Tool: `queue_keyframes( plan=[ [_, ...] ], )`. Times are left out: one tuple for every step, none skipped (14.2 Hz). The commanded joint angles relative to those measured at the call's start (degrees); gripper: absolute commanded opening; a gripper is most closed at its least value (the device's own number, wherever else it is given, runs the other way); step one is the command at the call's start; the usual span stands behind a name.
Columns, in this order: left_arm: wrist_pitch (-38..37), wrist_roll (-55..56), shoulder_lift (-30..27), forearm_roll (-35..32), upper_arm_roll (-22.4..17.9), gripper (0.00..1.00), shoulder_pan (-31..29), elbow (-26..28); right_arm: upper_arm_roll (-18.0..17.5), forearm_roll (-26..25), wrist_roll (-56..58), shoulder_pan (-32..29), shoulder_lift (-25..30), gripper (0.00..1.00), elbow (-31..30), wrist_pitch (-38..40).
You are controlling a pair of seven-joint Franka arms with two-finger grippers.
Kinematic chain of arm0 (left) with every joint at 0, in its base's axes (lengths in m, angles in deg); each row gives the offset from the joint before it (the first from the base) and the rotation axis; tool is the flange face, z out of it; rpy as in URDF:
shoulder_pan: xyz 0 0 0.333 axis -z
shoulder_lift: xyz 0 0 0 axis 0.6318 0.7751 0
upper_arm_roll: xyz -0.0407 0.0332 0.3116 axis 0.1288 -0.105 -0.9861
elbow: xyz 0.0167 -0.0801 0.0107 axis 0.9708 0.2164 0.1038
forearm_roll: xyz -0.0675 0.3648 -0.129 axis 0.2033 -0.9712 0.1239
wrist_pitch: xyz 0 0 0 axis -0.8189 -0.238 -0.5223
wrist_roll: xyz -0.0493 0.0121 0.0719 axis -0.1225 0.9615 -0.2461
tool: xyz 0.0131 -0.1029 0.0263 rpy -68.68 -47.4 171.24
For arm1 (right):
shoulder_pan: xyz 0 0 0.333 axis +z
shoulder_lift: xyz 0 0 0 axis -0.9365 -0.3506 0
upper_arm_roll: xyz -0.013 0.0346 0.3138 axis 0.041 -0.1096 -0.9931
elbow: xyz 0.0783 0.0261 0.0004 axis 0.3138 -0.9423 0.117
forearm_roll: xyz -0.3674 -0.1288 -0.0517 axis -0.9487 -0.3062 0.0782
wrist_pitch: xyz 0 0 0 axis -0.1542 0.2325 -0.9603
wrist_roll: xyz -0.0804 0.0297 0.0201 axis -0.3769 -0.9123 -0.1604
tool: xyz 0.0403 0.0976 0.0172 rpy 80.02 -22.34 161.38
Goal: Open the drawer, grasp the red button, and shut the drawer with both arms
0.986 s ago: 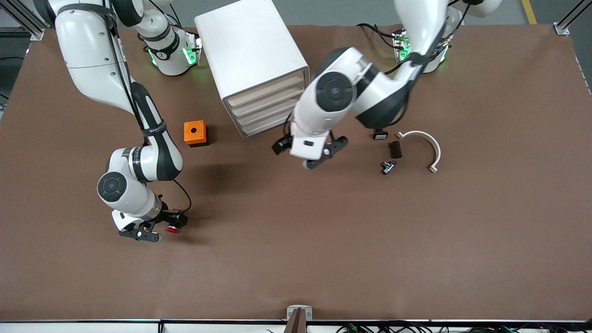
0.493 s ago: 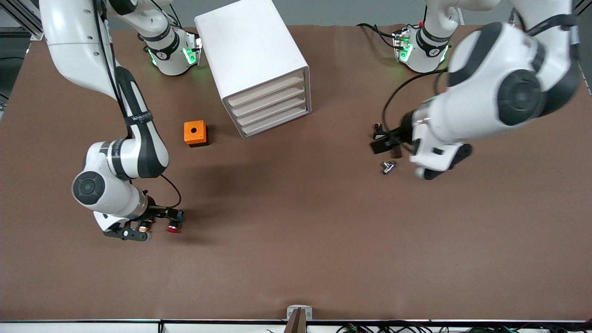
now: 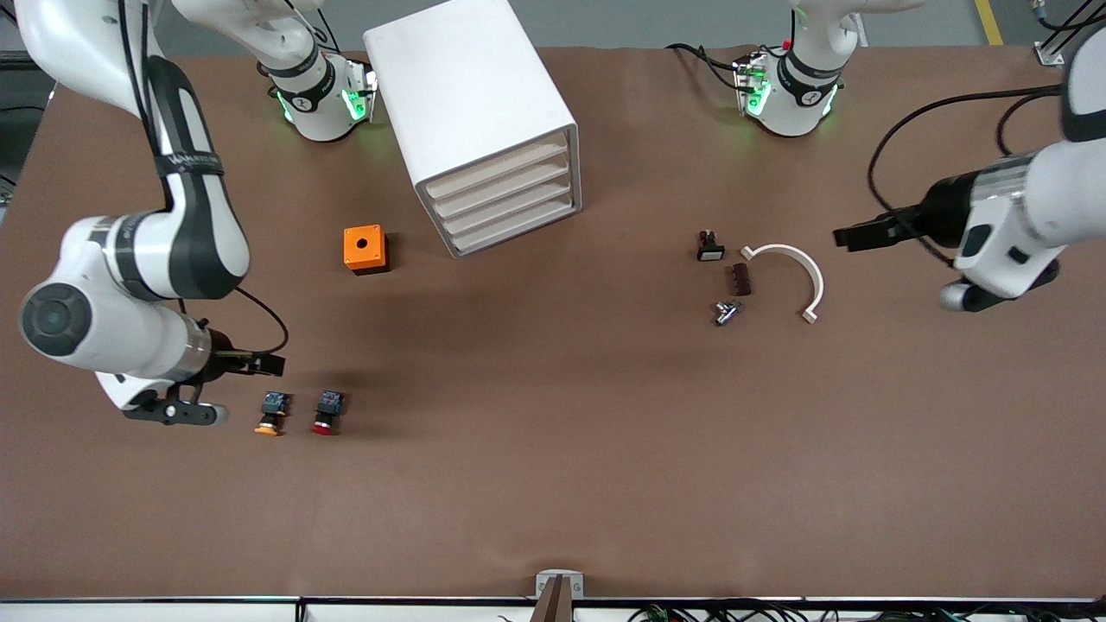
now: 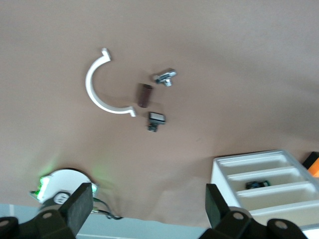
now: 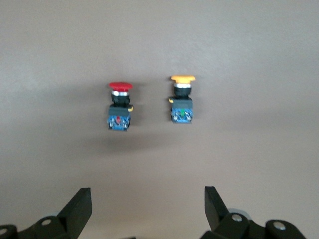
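Button [image 3: 327,412], red-capped with a black body and blue top, lies on the brown table [image 3: 553,484] well nearer the camera than the cabinet [image 3: 471,121], just beside its yellow-capped twin [image 3: 274,413]. A second ago the right gripper [image 3: 232,386] stood right over the button; now it has drawn back toward its own end of the table, jaws wide and empty. That suggests the button is already out and set down. All four drawers [image 3: 501,203] look pushed in, so the closing seems done too. The cabinet is smooth white plastic, boxy. An orange cube [image 3: 364,249] with a round hole sits beside it. Toward the left arm's end lie small dark parts and a white curved bracket [image 3: 799,272]. The left gripper [image 3: 864,235] has swung from the cabinet front out past the bracket, also wide and empty.
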Motion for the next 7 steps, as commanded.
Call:
queue_keyframes(
  plan=[
    [1.83, -7.08, -5.17, -2.75, 0.74, 0.99, -3.46, 7.17, -0.97, -0.53, 0.64, -1.33, 5.53, 1.00, -1.04, 5.05],
    [2.88, -9.02, -5.44, -3.02, 0.74, 0.99, -4.26, 7.61, -0.97, -0.62, 0.73, -1.68, 7.11, 1.00, -1.04, 6.81],
    [4.02, -10.43, -5.44, -3.02, 0.65, 0.99, -5.05, 7.79, -0.97, -0.62, 0.82, -1.94, 8.52, 1.00, -0.95, 8.22],
    [6.04, -10.79, -5.44, -3.02, 0.65, 0.99, -5.23, 7.79, -0.97, -0.62, 1.17, -2.12, 9.75, 1.00, -0.60, 9.98],
    [8.23, -10.97, -5.27, -3.02, 0.56, 0.99, -5.23, 7.79, -0.88, -0.62, 2.21, -2.12, 10.55, 1.00, 0.36, 12.08],
    [10.34, -10.97, -5.09, -3.11, 0.39, 0.99, -5.06, 7.79, -0.79, -0.62, 3.09, -2.38, 10.91, 1.00, 1.93, 14.45],
    [12.71, -10.97, -4.91, -3.72, 0.13, 0.99, -4.45, 7.79, -0.88, -0.62, 3.28, -2.91, 10.91, 1.00, 3.69, 16.82]
  ],
)
